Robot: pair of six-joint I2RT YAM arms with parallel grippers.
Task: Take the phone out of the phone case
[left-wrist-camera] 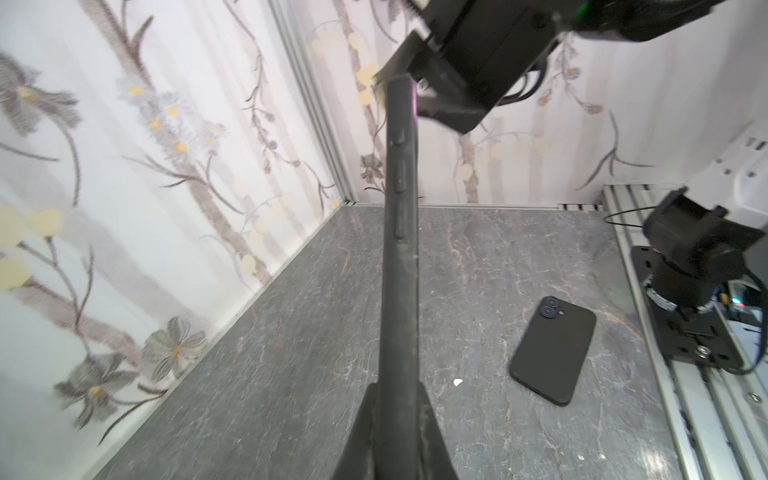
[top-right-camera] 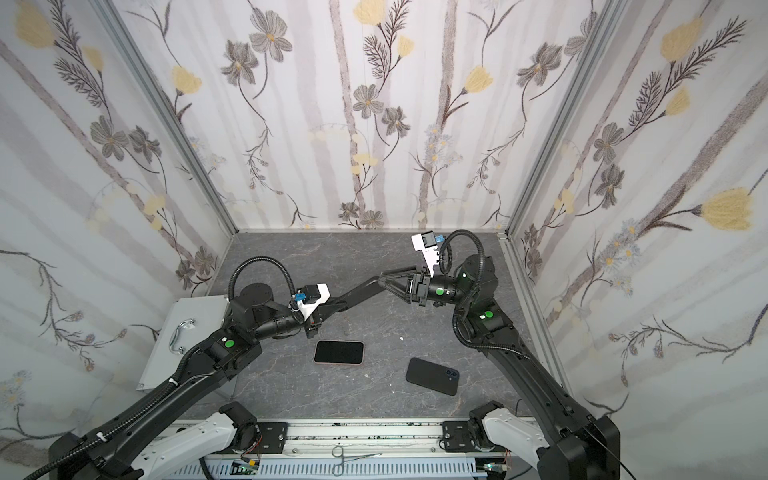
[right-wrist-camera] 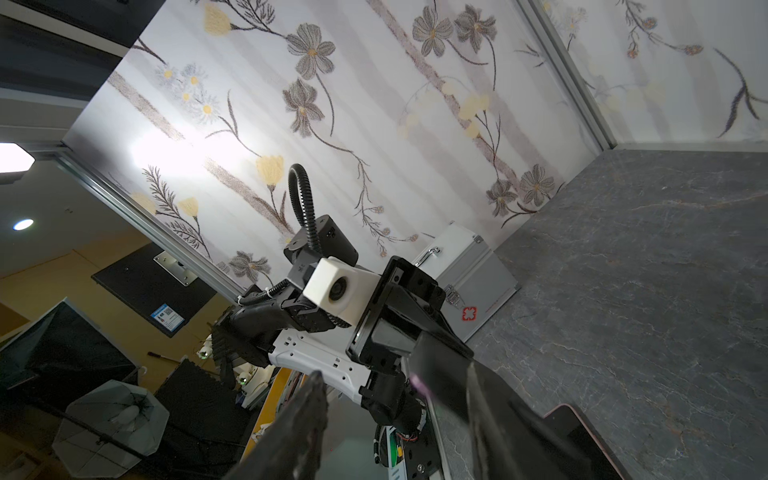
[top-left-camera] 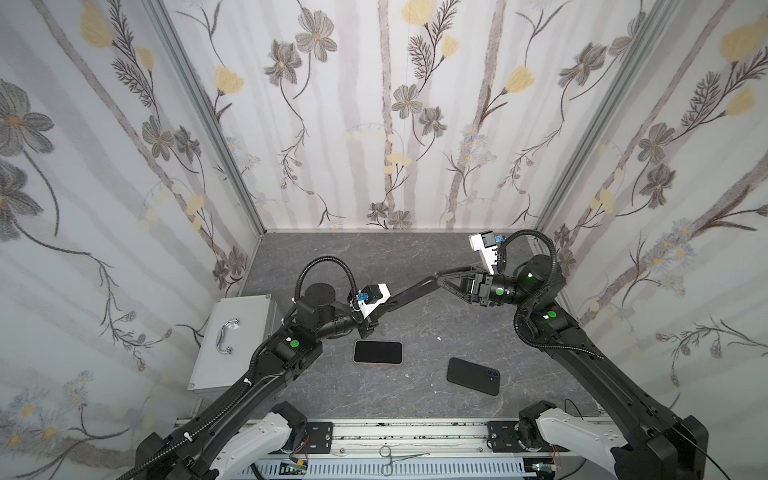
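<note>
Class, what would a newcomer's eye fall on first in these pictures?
First, the black phone case bridging the two arms above the middle of the table, one end clamped in the left gripper, the other between the open jaws of the right gripper. On the table nearer the camera lie a screen-up phone and, right of it, a black phone with its lenses up.

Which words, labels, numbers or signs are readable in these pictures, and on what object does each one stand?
No word or number can be read.
Red cross sign: on the side of the silver case, no letters.
Blue label on the dark board outside the cell: too blurred to read.
</note>
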